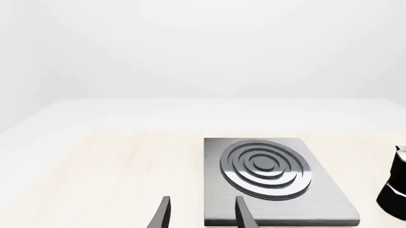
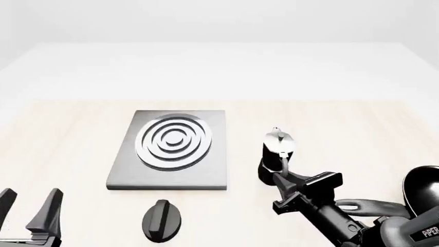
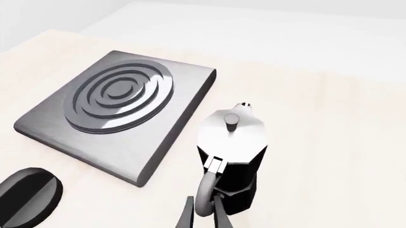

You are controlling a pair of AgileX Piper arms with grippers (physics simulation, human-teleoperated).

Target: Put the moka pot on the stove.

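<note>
- The moka pot (image 2: 276,154) stands upright on the pale wooden table (image 2: 357,134), just right of the stove and apart from it, with its silver lid and knob on top and its handle turned back toward me.
- My right gripper (image 2: 282,181) is at that handle (image 3: 206,194): in my right wrist view the two fingertips (image 3: 219,216) sit close together on either side of the grey loop, so my right jaws are nearly closed around the handle, though I cannot tell for certain that they press on it.
- My left gripper (image 2: 28,206) hangs low at the near left edge of the table, its two dark fingers (image 2: 48,208) spread apart and holding nothing; my left jaws are open.
- A black oval knob (image 2: 162,220) lies flat on the table near me, just in front of the stove's near edge and not touching it.
- A rounded black object (image 2: 420,189) shows at the far right edge of the front view, partly cut off.
- The stove (image 2: 171,149) lies flat further on, left of the pot, a dark-grey slab with silver ring burner (image 2: 174,140) on its far half; nothing rests on it.
- Beyond the table the ground is plain white.
</note>
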